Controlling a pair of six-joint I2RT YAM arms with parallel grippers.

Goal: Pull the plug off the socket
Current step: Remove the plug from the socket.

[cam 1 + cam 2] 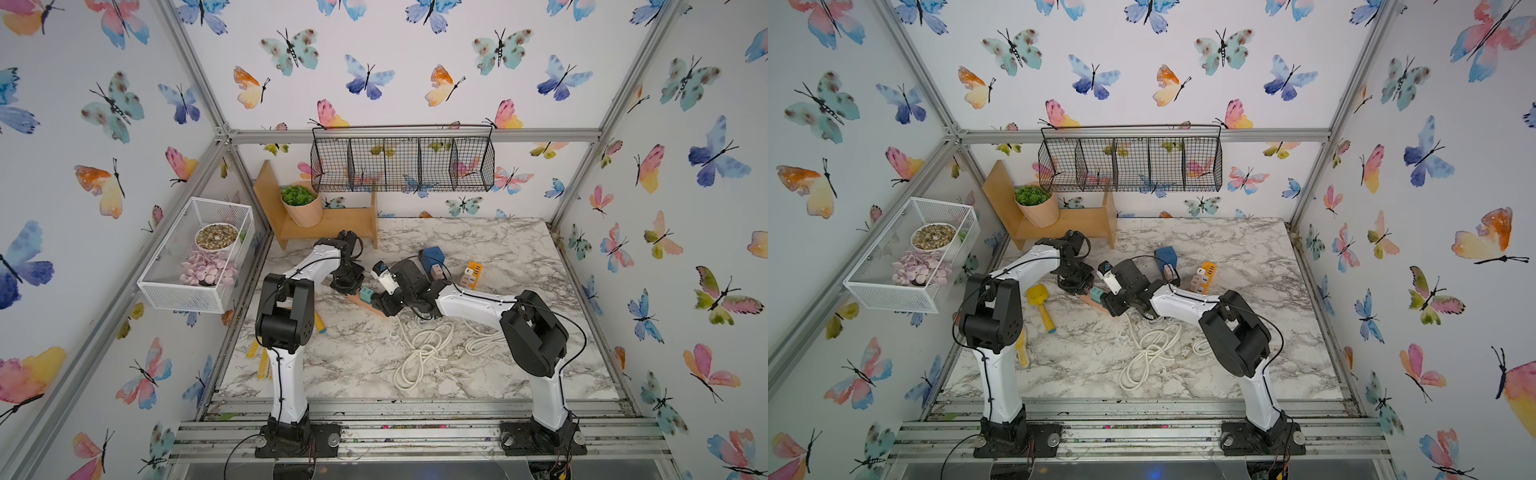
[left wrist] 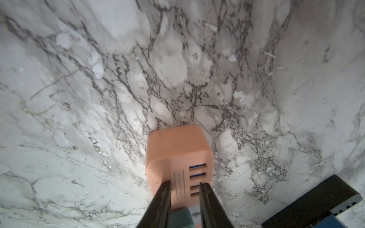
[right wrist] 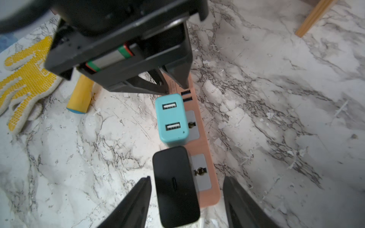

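Risk: peach plastic power strip (image 2: 177, 146) could lift with the black rectangular plug (image 3: 174, 185). Left gripper (image 2: 184, 182), partly open, merely presses it; right gripper (image 3: 186, 177) gapes astride.

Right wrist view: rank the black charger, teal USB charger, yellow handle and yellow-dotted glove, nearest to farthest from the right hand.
1. Black charger: between the fingers of the right hand, on the pink power strip.
2. Teal USB charger: next along the strip.
3. Yellow handle: off the strip, beside the glove.
4. Yellow-dotted glove: farthest, beyond the handle.
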